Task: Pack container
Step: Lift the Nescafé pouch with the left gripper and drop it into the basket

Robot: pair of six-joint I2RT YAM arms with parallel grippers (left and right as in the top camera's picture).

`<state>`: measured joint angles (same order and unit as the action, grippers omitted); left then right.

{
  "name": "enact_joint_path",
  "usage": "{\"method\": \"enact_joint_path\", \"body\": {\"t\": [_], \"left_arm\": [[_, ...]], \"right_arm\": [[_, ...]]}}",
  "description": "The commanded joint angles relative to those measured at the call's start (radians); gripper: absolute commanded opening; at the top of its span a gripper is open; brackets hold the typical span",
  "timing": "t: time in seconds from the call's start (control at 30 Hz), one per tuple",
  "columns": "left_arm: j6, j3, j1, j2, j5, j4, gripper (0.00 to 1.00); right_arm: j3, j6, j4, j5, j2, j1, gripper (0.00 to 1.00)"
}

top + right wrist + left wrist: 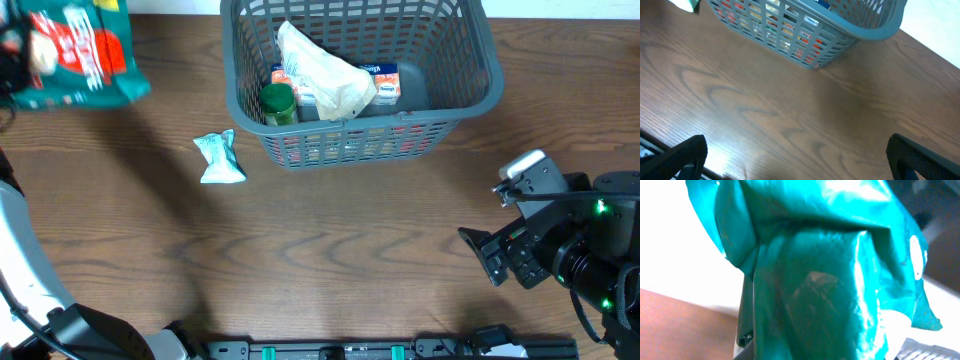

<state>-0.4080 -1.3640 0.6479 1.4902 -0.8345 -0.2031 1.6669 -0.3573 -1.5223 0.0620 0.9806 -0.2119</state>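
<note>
The dark grey lattice basket (440,110) stands at the back middle of the table and holds a green-lidded jar (278,103), a crumpled white bag (325,70) and small cartons (385,82). It also shows in the right wrist view (805,35). My left gripper (18,60), at the far left, is shut on a teal snack bag (75,55), held up above the table. That bag fills the left wrist view (820,280) and hides the fingers. My right gripper (797,152) is open and empty over bare wood at the right front.
A small light-blue packet (219,158) lies on the table left of the basket's front corner. The table is brown wood.
</note>
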Motion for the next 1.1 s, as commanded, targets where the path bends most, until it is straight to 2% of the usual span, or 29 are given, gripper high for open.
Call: {"method": "enact_joint_path", "body": {"t": [0.0,0.2,0.4,0.73,0.93,1.07], "left_arm": [[-0.305,-0.032,-0.031,-0.06,-0.126,-0.179,0.06],[-0.437,-0.033,-0.141,-0.06,-0.126,-0.464,0.06],[-0.438,-0.033,-0.276,-0.058,-0.126,-0.49,0.06],[-0.293,-0.032,-0.529,-0.029,-0.036,-0.49,0.05],[-0.181,-0.032,-0.685,0.079,0.013,-0.488,0.06],[-0.111,-0.032,-0.743,0.152,0.1,-0.449,0.06]], "right_arm": [[0.001,0.013,-0.001,-0.006,-0.001,-0.003,0.99],[0.001,0.013,-0.001,-0.006,-0.001,-0.003,0.99],[0.001,0.013,-0.001,-0.006,-0.001,-0.003,0.99],[0.001,0.013,-0.001,-0.006,-0.001,-0.003,0.99],[0.001,0.013,-0.001,-0.006,-0.001,-0.003,0.99],[0.001,0.013,-0.001,-0.006,-0.001,-0.003,0.99]]}}
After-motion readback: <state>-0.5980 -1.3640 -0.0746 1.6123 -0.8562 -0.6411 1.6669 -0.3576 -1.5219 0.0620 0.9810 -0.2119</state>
